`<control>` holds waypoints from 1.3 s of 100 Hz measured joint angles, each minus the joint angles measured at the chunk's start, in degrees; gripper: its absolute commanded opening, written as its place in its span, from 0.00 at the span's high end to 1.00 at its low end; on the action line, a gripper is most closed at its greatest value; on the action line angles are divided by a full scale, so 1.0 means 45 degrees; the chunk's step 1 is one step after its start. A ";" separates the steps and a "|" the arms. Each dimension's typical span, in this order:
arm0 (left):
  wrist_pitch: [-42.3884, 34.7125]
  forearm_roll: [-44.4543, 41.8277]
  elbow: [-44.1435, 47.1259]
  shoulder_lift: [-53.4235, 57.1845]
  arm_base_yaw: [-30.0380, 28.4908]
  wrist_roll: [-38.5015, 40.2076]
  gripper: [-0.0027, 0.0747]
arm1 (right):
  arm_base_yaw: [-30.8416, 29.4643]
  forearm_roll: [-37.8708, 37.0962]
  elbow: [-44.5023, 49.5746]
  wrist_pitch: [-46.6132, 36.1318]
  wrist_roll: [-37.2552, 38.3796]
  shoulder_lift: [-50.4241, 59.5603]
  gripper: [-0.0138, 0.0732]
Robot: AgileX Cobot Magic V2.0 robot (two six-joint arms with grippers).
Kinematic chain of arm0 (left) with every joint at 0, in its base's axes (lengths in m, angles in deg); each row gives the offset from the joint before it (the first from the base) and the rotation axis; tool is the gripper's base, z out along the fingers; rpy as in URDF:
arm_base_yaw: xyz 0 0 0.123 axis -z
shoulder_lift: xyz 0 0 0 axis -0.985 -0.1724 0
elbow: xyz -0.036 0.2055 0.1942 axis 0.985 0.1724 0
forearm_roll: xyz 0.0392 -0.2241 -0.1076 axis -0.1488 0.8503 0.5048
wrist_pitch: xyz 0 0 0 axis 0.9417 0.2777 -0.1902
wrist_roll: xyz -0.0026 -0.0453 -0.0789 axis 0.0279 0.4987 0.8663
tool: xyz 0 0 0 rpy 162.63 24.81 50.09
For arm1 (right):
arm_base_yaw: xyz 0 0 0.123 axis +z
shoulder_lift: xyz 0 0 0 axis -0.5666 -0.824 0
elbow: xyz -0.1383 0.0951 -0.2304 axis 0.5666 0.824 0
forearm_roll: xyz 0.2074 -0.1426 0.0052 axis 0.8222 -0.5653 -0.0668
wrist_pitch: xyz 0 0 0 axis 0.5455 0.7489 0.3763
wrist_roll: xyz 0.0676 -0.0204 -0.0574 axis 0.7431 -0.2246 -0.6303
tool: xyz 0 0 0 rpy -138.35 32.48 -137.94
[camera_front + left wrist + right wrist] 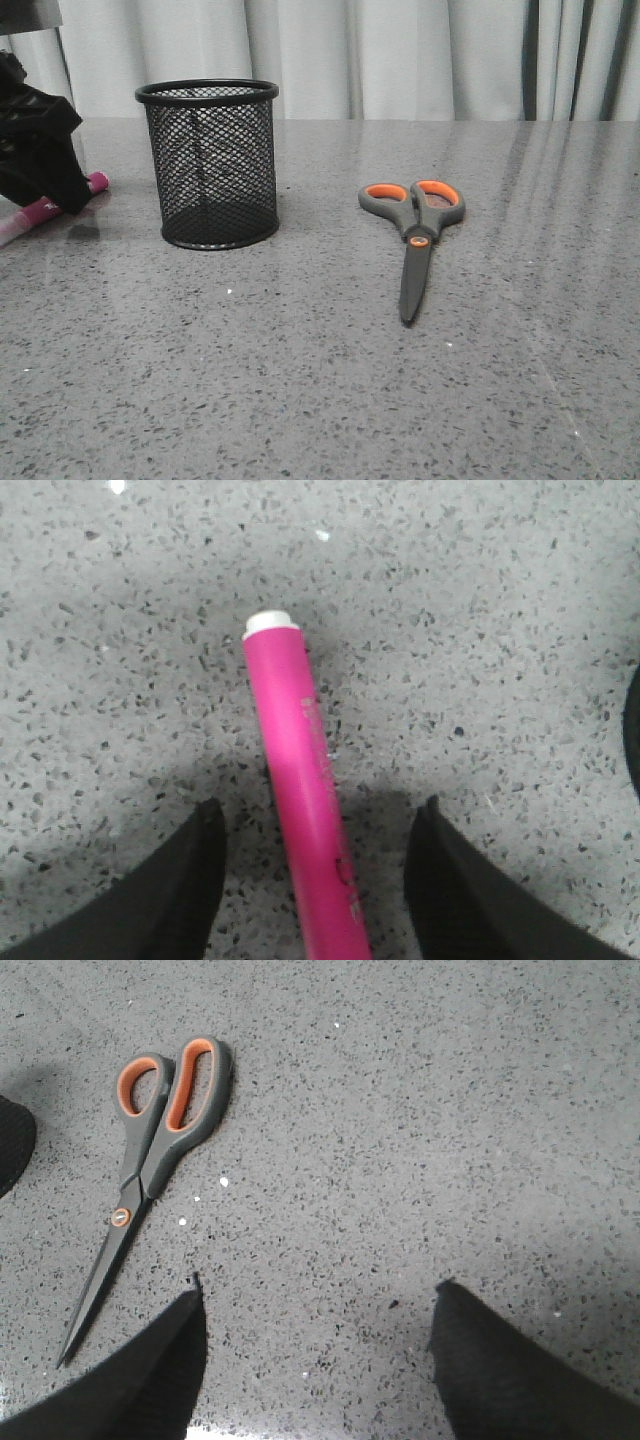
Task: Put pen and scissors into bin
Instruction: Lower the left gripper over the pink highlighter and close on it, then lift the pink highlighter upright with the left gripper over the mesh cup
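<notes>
The magenta pen (300, 810) lies flat on the table between the open fingers of my left gripper (318, 825), with a gap on each side. In the front view the left gripper (40, 150) is low at the far left over the pen (45, 207). The black mesh bin (211, 165) stands upright right of it. The scissors (414, 232) lie flat, shut, right of the bin, handles away from me. My right gripper (318, 1305) is open and empty above bare table, with the scissors (150, 1155) off to one side. It does not show in the front view.
The grey speckled table (320, 380) runs wide around the objects. A grey curtain (400, 50) hangs behind its far edge. A dark rounded shape (12, 1140) shows at the edge of the right wrist view.
</notes>
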 measured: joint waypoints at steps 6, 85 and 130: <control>0.0054 0.0000 0.0000 0.0000 0.0000 0.0000 0.81 | 0.0000 0.0000 0.0000 0.0000 0.0000 0.0000 0.34; -0.0273 0.1015 -0.0049 0.3850 0.0008 -0.0693 0.99 | 0.0000 0.0009 0.0000 0.0190 0.0000 0.0000 0.34; -0.3702 0.5835 -0.0049 0.4425 0.3030 -0.3967 0.99 | 0.0000 0.0029 0.0000 0.0269 0.0000 0.0000 0.34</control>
